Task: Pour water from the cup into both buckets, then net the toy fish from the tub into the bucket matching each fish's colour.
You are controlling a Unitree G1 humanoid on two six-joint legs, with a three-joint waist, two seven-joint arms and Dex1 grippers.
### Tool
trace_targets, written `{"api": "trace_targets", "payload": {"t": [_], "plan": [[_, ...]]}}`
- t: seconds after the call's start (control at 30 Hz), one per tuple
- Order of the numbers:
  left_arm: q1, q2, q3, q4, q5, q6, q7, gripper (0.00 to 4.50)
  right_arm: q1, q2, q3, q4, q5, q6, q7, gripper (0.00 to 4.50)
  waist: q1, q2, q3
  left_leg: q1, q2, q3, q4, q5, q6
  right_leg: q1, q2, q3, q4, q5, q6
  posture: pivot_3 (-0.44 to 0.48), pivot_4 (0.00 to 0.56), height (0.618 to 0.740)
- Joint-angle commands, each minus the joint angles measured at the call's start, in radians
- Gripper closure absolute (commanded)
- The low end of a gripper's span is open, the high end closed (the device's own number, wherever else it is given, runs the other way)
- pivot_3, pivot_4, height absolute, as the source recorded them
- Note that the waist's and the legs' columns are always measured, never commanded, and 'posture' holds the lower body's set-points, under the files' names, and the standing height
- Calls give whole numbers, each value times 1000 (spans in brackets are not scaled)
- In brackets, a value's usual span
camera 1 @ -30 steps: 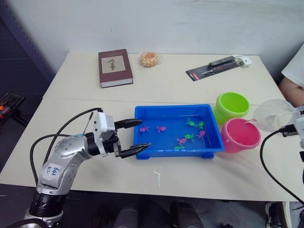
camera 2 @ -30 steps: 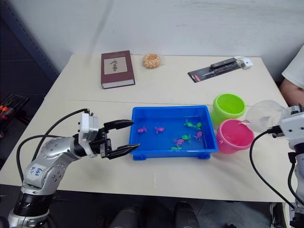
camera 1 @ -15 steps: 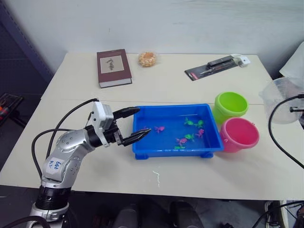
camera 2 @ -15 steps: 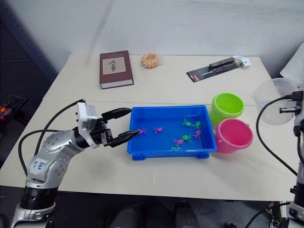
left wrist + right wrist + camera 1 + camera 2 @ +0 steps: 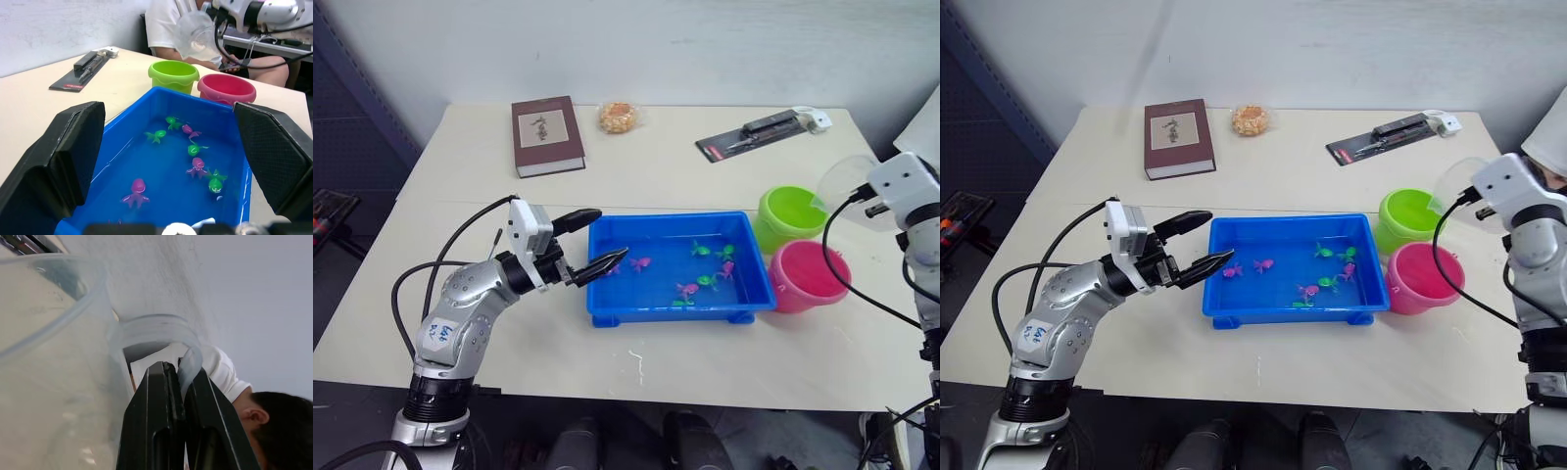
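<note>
The clear cup [image 5: 840, 181] hangs tipped above the right side of the lime green bucket [image 5: 790, 215], mouth toward it. My right gripper [image 5: 178, 369] is shut on the cup's handle. I see no stream of water. The pink bucket [image 5: 808, 276] stands just in front of the green one. Left of both lies the blue tub [image 5: 675, 309], holding water and several small toy fish, pink [image 5: 640, 263] and green [image 5: 702, 249]. My left gripper [image 5: 612, 232] is open at the tub's left rim, with nothing between its fingers.
A dark red book [image 5: 546, 135], a bag of snacks [image 5: 618, 117] and a black card with a tool [image 5: 754, 132] lie at the back of the table. A person in a white shirt [image 5: 166, 24] sits past the table's right edge.
The cup left the pink bucket, swung out to the right, and now tips by the green bucket. My left gripper moved toward the back of the table, still at the tub's left rim.
</note>
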Motion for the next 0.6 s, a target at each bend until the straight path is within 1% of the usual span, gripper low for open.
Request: {"api": "trace_targets", "payload": {"t": [0.03,0.07,0.13,0.6], "plan": [[15,-5,20,-60,-14,-1,20,0,-48,-34,14,9,-76,-49,-63,4440,-1,0,0,0,0,0,0,0,0,0,0,0,0,0,0,0,150,738],[16,-4,19,-62,-14,0,21,0,-53,-32,22,18,-85,-55,-64,4440,-1,0,0,0,0,0,0,0,0,0,0,0,0,0,0,0,150,738],[15,-4,18,-63,-12,0,22,0,-74,-40,64,39,-156,-29,-84,4440,-1,0,0,0,0,0,1,0,0,0,0,0,0,0,0,0,150,738],[-1,1,13,-50,-6,-10,6,0,-105,-67,129,71,-279,-107,-138,4440,0,0,0,0,0,0,2,0,0,0,0,0,0,0,0,0,150,738]]}}
